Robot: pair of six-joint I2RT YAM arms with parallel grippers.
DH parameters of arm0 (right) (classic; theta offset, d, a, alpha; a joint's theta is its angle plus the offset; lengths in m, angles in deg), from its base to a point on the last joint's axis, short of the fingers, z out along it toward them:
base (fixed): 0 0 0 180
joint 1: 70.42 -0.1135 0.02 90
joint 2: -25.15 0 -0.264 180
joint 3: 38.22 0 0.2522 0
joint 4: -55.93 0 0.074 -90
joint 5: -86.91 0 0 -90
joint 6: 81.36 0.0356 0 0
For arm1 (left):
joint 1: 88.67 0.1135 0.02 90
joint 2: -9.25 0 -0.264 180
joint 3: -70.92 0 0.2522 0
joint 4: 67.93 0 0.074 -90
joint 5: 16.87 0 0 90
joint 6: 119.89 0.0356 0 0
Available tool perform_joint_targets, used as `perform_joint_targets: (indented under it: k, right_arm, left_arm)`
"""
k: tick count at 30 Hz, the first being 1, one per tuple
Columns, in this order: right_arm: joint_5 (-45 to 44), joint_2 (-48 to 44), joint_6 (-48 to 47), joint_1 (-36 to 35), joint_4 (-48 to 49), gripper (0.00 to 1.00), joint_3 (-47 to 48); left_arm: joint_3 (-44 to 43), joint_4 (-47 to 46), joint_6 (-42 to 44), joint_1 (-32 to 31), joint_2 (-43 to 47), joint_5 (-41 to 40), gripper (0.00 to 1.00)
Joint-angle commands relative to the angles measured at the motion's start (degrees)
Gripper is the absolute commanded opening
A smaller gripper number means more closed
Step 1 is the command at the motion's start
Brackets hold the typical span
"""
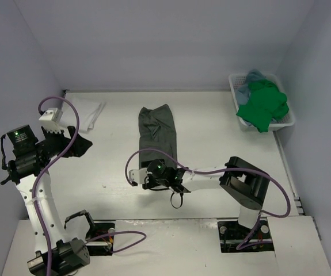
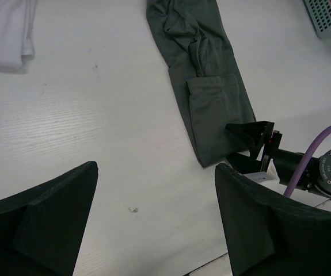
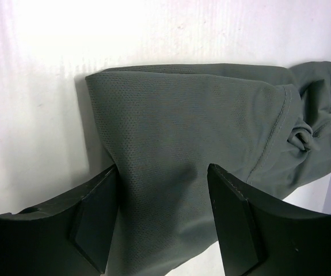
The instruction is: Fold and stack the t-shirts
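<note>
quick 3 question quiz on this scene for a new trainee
1. True or false: the green shirt lies flat on the table.
2. Which shirt lies between the open fingers of the right hand? A white, B grey, C blue
3. Fill in: the left hand is open and holds ____.
Key: 1 false, it sits in the basket. 2 B, the grey shirt. 3 nothing.
</note>
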State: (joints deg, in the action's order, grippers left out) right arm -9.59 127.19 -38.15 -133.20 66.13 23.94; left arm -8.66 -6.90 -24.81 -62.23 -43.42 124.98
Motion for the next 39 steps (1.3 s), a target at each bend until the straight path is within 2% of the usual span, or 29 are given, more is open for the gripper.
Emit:
perform_joint_targets:
  k: [1, 4, 6, 8, 9, 14, 26, 32, 36, 39]
  right_arm:
    - [4.12, 5.71, 0.82, 1.96, -8.84, 0.58, -1.38]
    - [4.74, 6.59, 1.17, 2.4, -10.16, 0.55, -1.2]
    - [5.71, 6.59, 1.17, 3.1, -11.56, 0.49, -1.12]
    - [7.72, 6.68, 1.26, 3.63, -12.62, 0.39, -0.68]
    - [8.17, 6.68, 1.52, 3.98, -13.76, 0.29, -0.42]
    - [11.07, 3.79, 1.61, 5.48, -16.67, 0.03, 0.55]
    - [21.0, -12.12, 2.57, 5.13, -36.52, 0.0, 8.9]
    - [24.08, -18.71, 2.93, 4.6, -42.42, 0.0, 11.62]
    - [25.13, -20.21, 2.23, 4.6, -45.41, 0.0, 12.77]
    - [25.49, -21.18, 1.18, 4.51, -47.08, 0.0, 13.47]
  left_arm:
    - [-1.5, -2.0, -0.25, 0.63, -0.42, 1.76, 0.77]
    - [-1.76, -2.09, -0.42, 0.72, -0.86, 2.46, 0.77]
    - [-1.76, -2.35, -0.42, 0.72, -0.95, 2.81, 0.77]
    - [-1.76, -2.35, -0.42, 0.81, -1.04, 2.9, 0.77]
    - [-1.59, -2.35, -0.34, 0.72, -0.95, 2.9, 0.77]
    - [-1.33, -2.44, -0.42, 0.9, -0.42, 3.25, 0.77]
    - [-2.2, -2.53, -0.42, 0.99, -2.17, 6.15, 0.77]
    - [-4.49, -5.69, -0.25, -1.12, -11.65, 11.25, 0.76]
    - [-6.33, -8.84, -0.51, -4.89, -17.02, 12.04, 0.66]
    - [-6.77, -11.31, -1.21, -8.41, -19.75, 10.2, 0.65]
